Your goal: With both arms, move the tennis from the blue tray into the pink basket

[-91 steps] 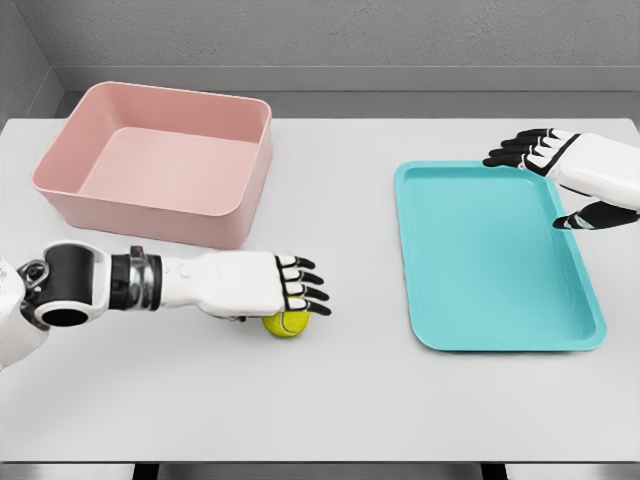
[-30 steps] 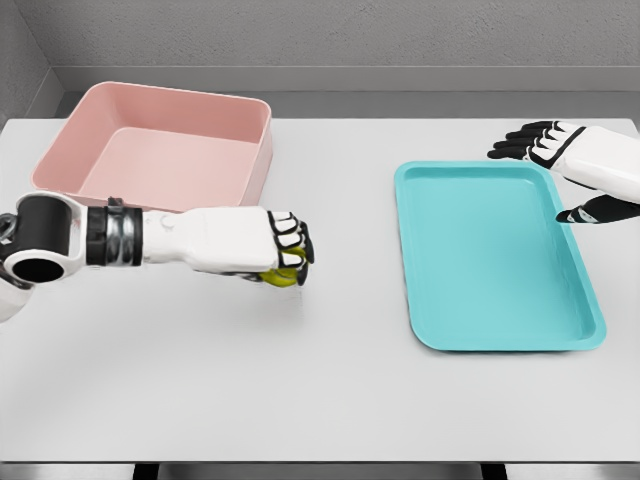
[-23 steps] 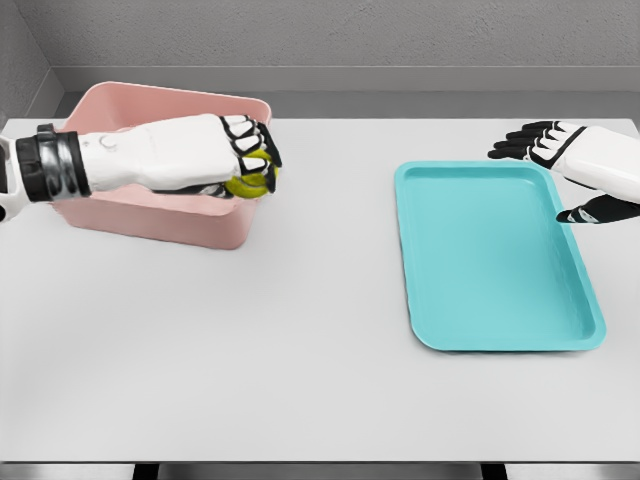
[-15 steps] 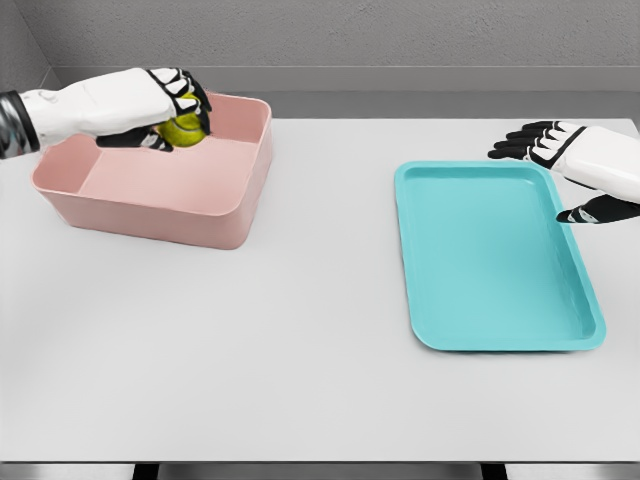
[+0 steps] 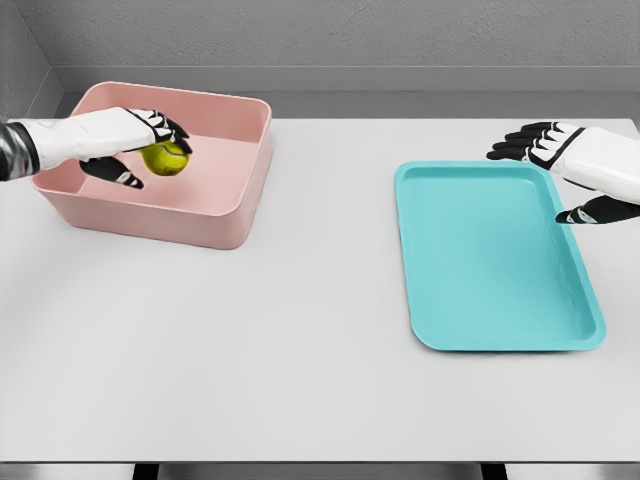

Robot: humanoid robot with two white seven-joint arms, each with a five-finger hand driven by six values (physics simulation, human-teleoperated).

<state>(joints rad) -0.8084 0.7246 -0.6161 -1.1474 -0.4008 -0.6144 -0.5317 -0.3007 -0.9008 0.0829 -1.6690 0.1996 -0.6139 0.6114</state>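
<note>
The yellow-green tennis ball is inside the outline of the pink basket, above its floor, just under my left hand's fingertips. My left hand reaches over the basket from the left; its thumb points down and away from the ball, so the fingers look spread and open. The blue tray lies flat on the right half of the table with nothing in it. Beside the tray's far right corner my right hand hovers open, fingers stretched out.
The white table carries only the basket at the far left and the tray at the right. A grey wall runs behind the table's far edge.
My left hand carried the ball from the table up and over the basket, then lowered slightly and loosened its fingers around the ball. The right hand stayed put.
</note>
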